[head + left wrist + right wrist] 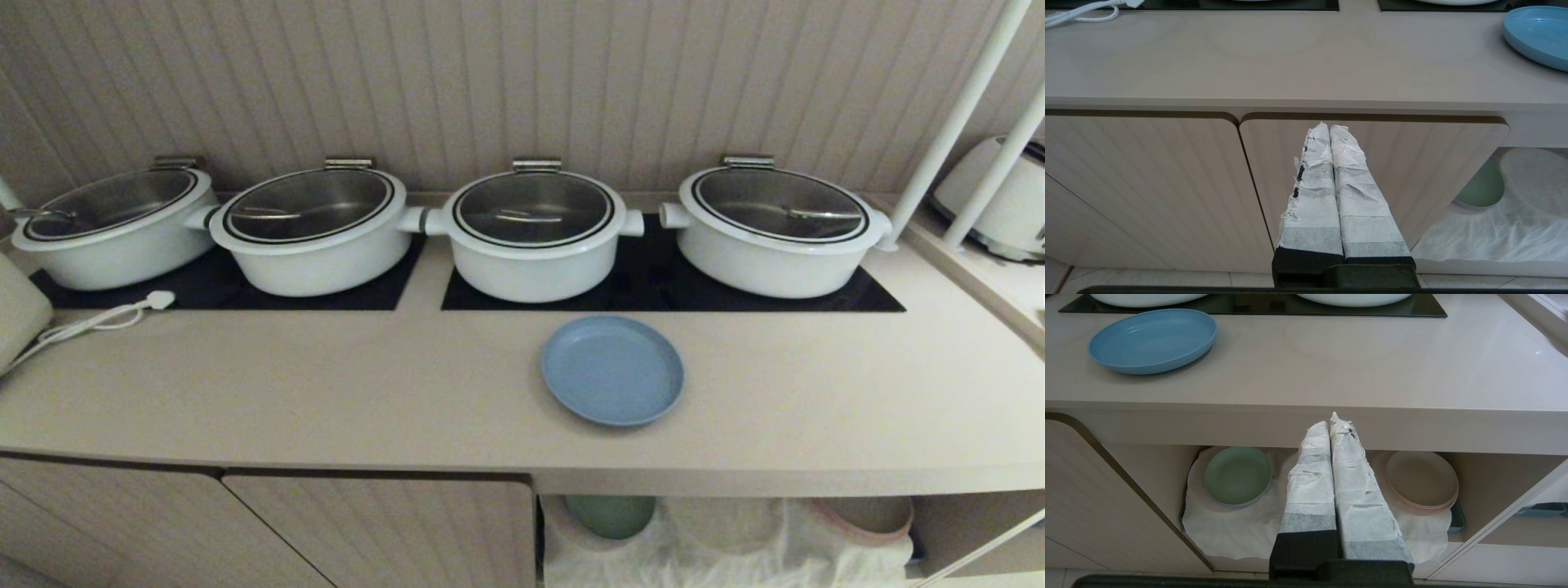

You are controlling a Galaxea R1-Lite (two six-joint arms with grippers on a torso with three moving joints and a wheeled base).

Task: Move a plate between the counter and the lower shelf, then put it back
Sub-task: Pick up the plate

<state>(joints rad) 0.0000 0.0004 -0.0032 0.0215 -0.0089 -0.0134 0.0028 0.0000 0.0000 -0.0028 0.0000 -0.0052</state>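
The light-blue plate (612, 370) (1152, 339) (1537, 34) lies flat on the beige counter (326, 392), just in front of the black hob panels. Below the counter's front edge opens the lower shelf (1490, 477) (971, 523), lined with a rumpled white cloth (1237, 531). Neither arm appears in the head view. My left gripper (1329, 127) is shut with nothing in it and hangs low in front of a ribbed cabinet door. In front of the shelf opening, my right gripper (1329, 421) is likewise shut and empty, well below and apart from the plate.
Several white lidded pots (535, 229) stand along the hobs behind the plate. On the shelf cloth sit a green plate (1237, 475) and a beige pink-edged plate (1421, 478). A white cable (106, 314) lies at the counter's left; a raised side ledge with a white appliance (1000, 200) is right.
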